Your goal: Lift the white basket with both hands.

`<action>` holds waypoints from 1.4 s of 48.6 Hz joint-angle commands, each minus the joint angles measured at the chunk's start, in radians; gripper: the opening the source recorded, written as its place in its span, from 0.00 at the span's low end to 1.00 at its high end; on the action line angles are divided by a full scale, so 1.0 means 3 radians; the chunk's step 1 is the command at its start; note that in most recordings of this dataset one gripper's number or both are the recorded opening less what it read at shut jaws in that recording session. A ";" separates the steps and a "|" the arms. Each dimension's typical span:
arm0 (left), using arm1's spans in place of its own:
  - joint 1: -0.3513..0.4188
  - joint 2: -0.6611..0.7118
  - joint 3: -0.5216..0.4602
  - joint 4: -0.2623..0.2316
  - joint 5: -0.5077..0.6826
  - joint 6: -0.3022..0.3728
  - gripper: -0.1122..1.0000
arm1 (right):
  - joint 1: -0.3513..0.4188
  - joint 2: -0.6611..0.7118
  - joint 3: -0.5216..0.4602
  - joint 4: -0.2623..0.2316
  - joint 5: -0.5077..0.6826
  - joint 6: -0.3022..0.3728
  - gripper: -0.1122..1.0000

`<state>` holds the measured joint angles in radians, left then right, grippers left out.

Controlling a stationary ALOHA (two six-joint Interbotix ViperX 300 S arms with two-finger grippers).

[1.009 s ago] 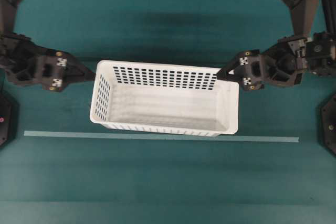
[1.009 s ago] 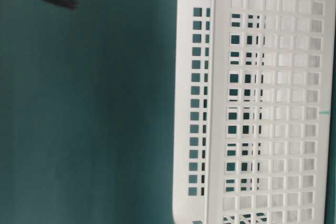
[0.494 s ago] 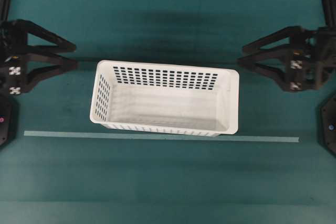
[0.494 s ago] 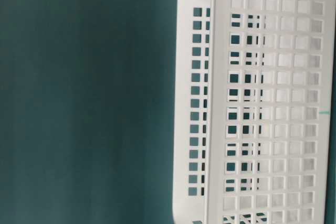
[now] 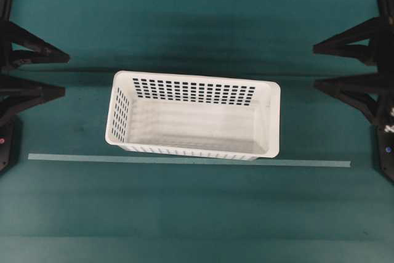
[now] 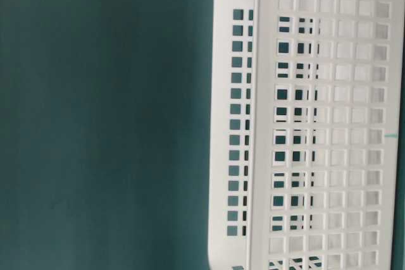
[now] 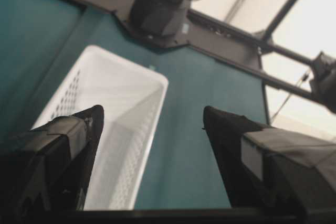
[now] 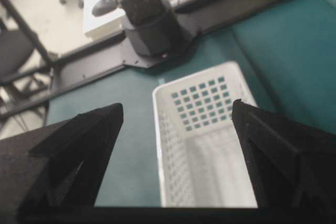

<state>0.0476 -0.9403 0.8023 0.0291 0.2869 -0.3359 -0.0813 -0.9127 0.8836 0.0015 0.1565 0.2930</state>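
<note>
The white basket [image 5: 193, 116] sits on the teal table, empty, with slotted walls and a smooth bottom. It also fills the right of the table-level view as the white basket [image 6: 316, 118]. My left gripper [image 5: 64, 73] is open at the far left edge, well clear of the basket's left end. At the far right edge my right gripper [image 5: 314, 64] is open too, apart from the basket's right end. In the left wrist view the left gripper [image 7: 152, 116] frames the basket [image 7: 113, 103]; in the right wrist view the right gripper [image 8: 177, 107] frames the basket [image 8: 205, 129]. Nothing is held.
A thin pale tape line [image 5: 184, 161] runs across the table just in front of the basket. Black arm bases [image 5: 385, 152] stand at both side edges. The other arm's base [image 7: 160, 6] shows beyond the basket in each wrist view.
Both arms have drawn back outward from the basket's ends to the side edges, jaws still open. The basket has not moved.
</note>
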 commanded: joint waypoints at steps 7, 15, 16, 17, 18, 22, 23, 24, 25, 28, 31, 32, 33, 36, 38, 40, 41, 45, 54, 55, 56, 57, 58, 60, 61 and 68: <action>-0.0164 0.0005 -0.0041 0.0010 -0.0077 0.0373 0.86 | 0.0097 -0.0169 0.0082 -0.0005 -0.0046 -0.0291 0.91; -0.0184 -0.0036 -0.0041 0.0010 -0.0123 0.0409 0.86 | 0.0107 -0.0358 0.0153 0.0000 -0.0026 -0.0291 0.91; -0.0184 -0.0041 -0.0041 0.0010 -0.0123 0.0409 0.86 | 0.0107 -0.0378 0.0159 0.0000 -0.0026 -0.0291 0.91; -0.0184 -0.0041 -0.0041 0.0010 -0.0123 0.0409 0.86 | 0.0112 -0.0399 0.0174 0.0000 -0.0026 -0.0291 0.91; -0.0179 -0.0046 -0.0041 0.0010 -0.0123 0.0409 0.86 | 0.0112 -0.0419 0.0179 0.0000 -0.0020 -0.0291 0.91; -0.0184 -0.0046 -0.0041 0.0015 -0.0123 0.0409 0.86 | 0.0128 -0.0486 0.0199 0.0000 -0.0015 -0.0302 0.90; -0.0179 -0.0046 -0.0041 0.0010 -0.0123 0.0409 0.86 | 0.0133 -0.0496 0.0199 0.0000 -0.0015 -0.0302 0.91; -0.0184 -0.0046 -0.0041 0.0015 -0.0123 0.0409 0.86 | 0.0133 -0.0506 0.0205 0.0000 -0.0015 -0.0302 0.91; -0.0184 -0.0046 -0.0041 0.0010 -0.0128 0.0409 0.86 | 0.0133 -0.0527 0.0215 0.0000 0.0000 -0.0302 0.91; -0.0184 -0.0046 -0.0041 0.0010 -0.0133 0.0419 0.86 | 0.0138 -0.0552 0.0225 0.0000 0.0026 -0.0297 0.91; -0.0184 -0.0041 -0.0036 0.0010 -0.0143 0.0419 0.86 | 0.0143 -0.0573 0.0235 0.0000 0.0066 -0.0291 0.91; -0.0184 -0.0036 -0.0036 0.0010 -0.0143 0.0419 0.86 | 0.0138 -0.0578 0.0235 0.0000 0.0082 -0.0291 0.91; -0.0184 -0.0036 -0.0036 0.0015 -0.0148 0.0419 0.86 | 0.0143 -0.0583 0.0240 0.0000 0.0092 -0.0291 0.91; -0.0179 -0.0036 -0.0036 0.0015 -0.0148 0.0419 0.86 | 0.0143 -0.0603 0.0251 0.0000 0.0123 -0.0291 0.91; -0.0184 -0.0036 -0.0031 0.0015 -0.0148 0.0419 0.86 | 0.0148 -0.0608 0.0256 0.0000 0.0143 -0.0291 0.91; -0.0184 -0.0041 -0.0026 0.0010 -0.0148 0.0414 0.86 | 0.0153 -0.0614 0.0256 0.0000 0.0148 -0.0291 0.91; -0.0184 -0.0041 -0.0026 0.0010 -0.0148 0.0419 0.86 | 0.0153 -0.0619 0.0261 0.0000 0.0153 -0.0291 0.91; -0.0184 -0.0051 -0.0010 0.0010 -0.0148 0.0409 0.86 | 0.0148 -0.0619 0.0261 0.0000 0.0148 -0.0291 0.91; -0.0189 -0.0077 0.0026 0.0010 -0.0148 0.0409 0.86 | 0.0153 -0.0619 0.0261 0.0000 0.0148 -0.0291 0.91; -0.0189 -0.0077 0.0031 0.0010 -0.0148 0.0409 0.86 | 0.0148 -0.0619 0.0261 0.0000 0.0153 -0.0291 0.91; -0.0189 -0.0087 0.0031 0.0015 -0.0148 0.0409 0.86 | 0.0148 -0.0619 0.0261 0.0000 0.0153 -0.0291 0.91; -0.0189 -0.0092 0.0041 0.0010 -0.0148 0.0409 0.86 | 0.0148 -0.0619 0.0261 0.0000 0.0148 -0.0291 0.91; -0.0189 -0.0097 0.0046 0.0015 -0.0148 0.0409 0.86 | 0.0153 -0.0619 0.0261 0.0000 0.0148 -0.0291 0.91; -0.0189 -0.0102 0.0056 0.0010 -0.0148 0.0409 0.86 | 0.0153 -0.0619 0.0261 0.0000 0.0153 -0.0291 0.91; -0.0189 -0.0107 0.0061 0.0010 -0.0148 0.0409 0.86 | 0.0148 -0.0619 0.0261 0.0000 0.0148 -0.0291 0.91; -0.0189 -0.0112 0.0092 0.0010 -0.0148 0.0409 0.86 | 0.0148 -0.0619 0.0261 0.0000 0.0153 -0.0291 0.91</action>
<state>-0.0061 -0.9879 0.8422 0.0307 0.2516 -0.2132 -0.0368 -1.1106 0.9710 0.0000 0.2056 0.2056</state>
